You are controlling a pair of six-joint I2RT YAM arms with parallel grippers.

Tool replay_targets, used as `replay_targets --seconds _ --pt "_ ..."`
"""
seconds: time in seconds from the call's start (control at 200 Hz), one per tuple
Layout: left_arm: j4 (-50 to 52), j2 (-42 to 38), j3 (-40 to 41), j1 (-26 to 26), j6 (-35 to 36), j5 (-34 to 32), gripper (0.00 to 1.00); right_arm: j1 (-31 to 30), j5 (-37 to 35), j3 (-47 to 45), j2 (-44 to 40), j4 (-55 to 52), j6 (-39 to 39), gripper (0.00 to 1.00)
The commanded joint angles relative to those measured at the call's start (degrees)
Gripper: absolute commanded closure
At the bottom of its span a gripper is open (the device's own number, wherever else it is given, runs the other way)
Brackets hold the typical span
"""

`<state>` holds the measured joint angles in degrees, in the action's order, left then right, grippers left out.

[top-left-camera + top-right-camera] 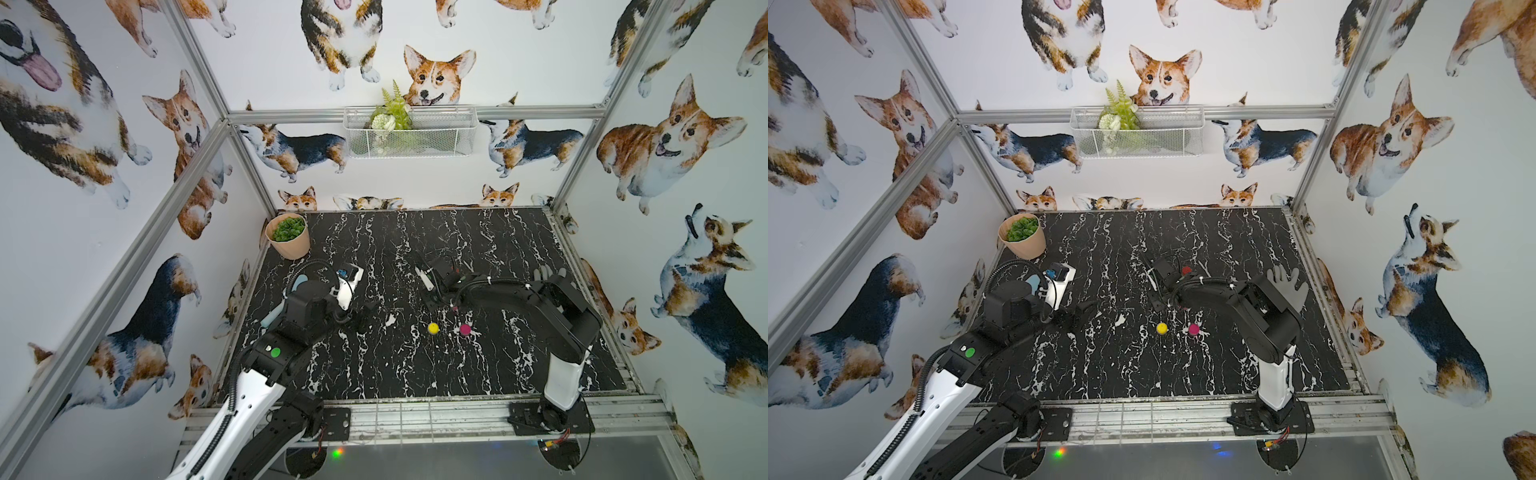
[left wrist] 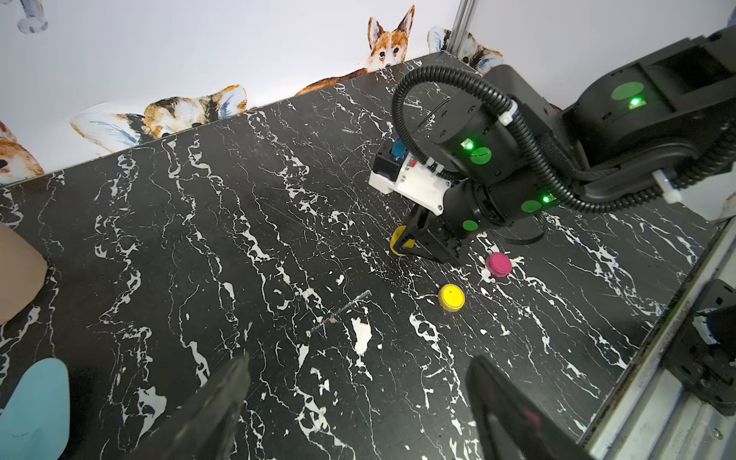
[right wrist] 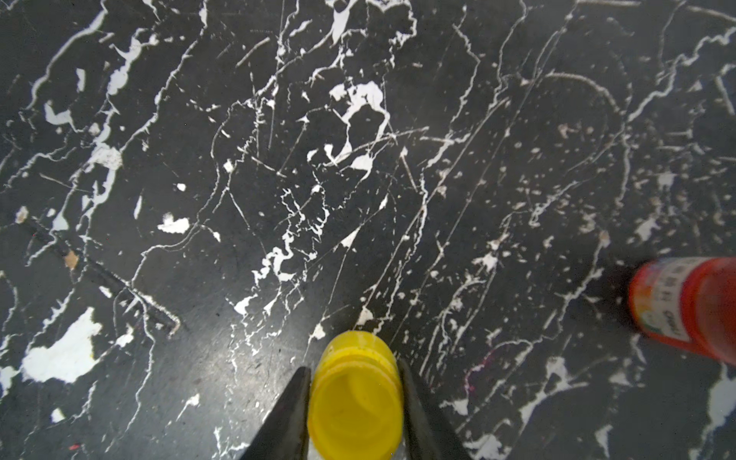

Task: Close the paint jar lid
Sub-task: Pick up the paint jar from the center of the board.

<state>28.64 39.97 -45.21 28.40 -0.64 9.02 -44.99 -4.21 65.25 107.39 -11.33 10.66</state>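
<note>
Right gripper pinches the yellow jar on the table, red jar nearby; left gripper spread, empty. Risk — round jar sits far out on the 2 jaws, so it may pop free or tip.

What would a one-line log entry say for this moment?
right gripper: shut on yellow jar | left gripper: open, empty | yellow lid: on table, apart from jar, beside pink lid

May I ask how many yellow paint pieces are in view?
2: the held yellow piece, in the right pincer; the free yellow piece, beside the magenta lid. Others may be hidden.
</note>
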Motion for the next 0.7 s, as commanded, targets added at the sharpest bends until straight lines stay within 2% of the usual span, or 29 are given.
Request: replay_targets --seconds 0.0,0.285,0.411,0.501,0.611,0.691 --pt "-1.28 0.01 0.47 -0.05 0.52 -0.18 0.12 -0.01 0.36 0.49 -0.68 -1.19 0.49 0.64" --pt "-7.14 -1.51 4.35 -0.03 1.13 -0.59 0.15 -0.01 3.33 1.97 -4.71 -4.66 -0.86 0.65" --pt "-19.0 -6.58 12.93 -0.06 6.37 5.54 0.21 -0.01 9.63 4.58 -7.92 -8.27 -1.12 0.66" --pt "-28.14 -12.53 20.13 -0.02 9.29 8.11 0.21 -0.01 16.33 7.62 -10.2 -11.95 -1.75 0.67" --pt "-30.14 -15.91 22.64 -0.05 10.97 7.77 0.2 -0.16 24.25 11.11 -12.8 -15.05 -2.0 0.67" --pt "-30.76 -15.77 23.02 -0.08 11.32 8.64 0.21 -1.44 25.47 13.32 -14.36 -16.87 -2.67 0.67"
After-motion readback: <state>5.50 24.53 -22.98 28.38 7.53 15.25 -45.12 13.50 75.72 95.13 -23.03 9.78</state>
